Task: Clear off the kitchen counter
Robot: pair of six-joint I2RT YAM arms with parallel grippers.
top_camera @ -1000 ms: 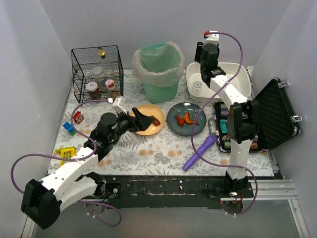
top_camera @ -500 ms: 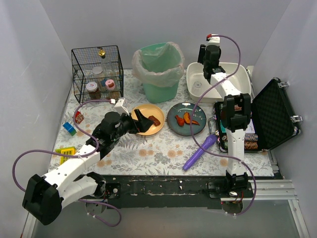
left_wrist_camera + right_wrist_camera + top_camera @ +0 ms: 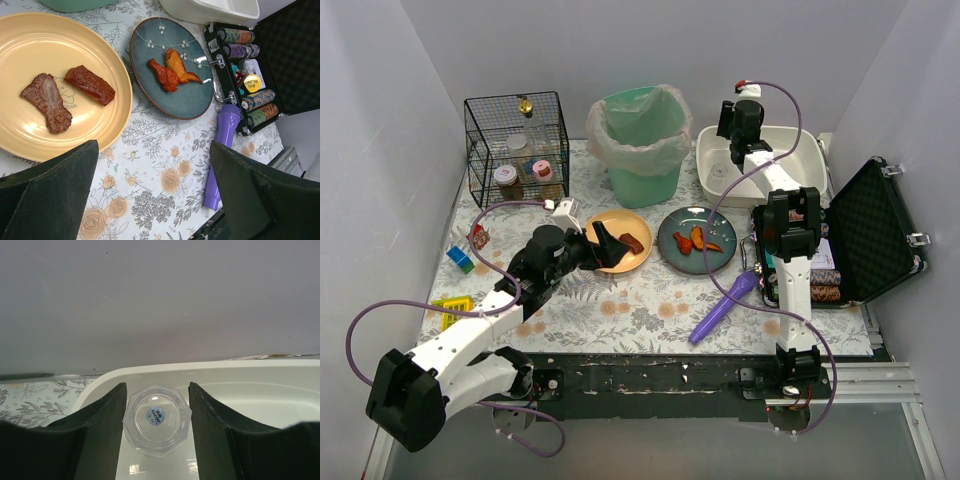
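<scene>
The kitchen counter [image 3: 620,310] is covered with a floral cloth. A yellow plate [image 3: 616,262] on it holds two brown meat pieces [image 3: 90,84]. A dark blue plate [image 3: 697,240] holds orange food [image 3: 172,70]. A purple flashlight [image 3: 723,305] lies near the front. My left gripper [image 3: 605,245] is open and empty, well above the cloth at the yellow plate's near edge [image 3: 154,145]. My right gripper [image 3: 732,148] holds a clear glass above the white basin [image 3: 790,150]. The glass [image 3: 157,417] shows between its fingers [image 3: 157,390].
A green bin [image 3: 642,145] with a plastic liner stands at the back centre. A wire basket [image 3: 517,145] with jars is at the back left. An open black case [image 3: 840,250] of poker chips lies at the right. Small toys [image 3: 460,260] lie at the left edge.
My right arm has come down over the basin, with the glass held in its gripper. My left gripper has barely moved.
</scene>
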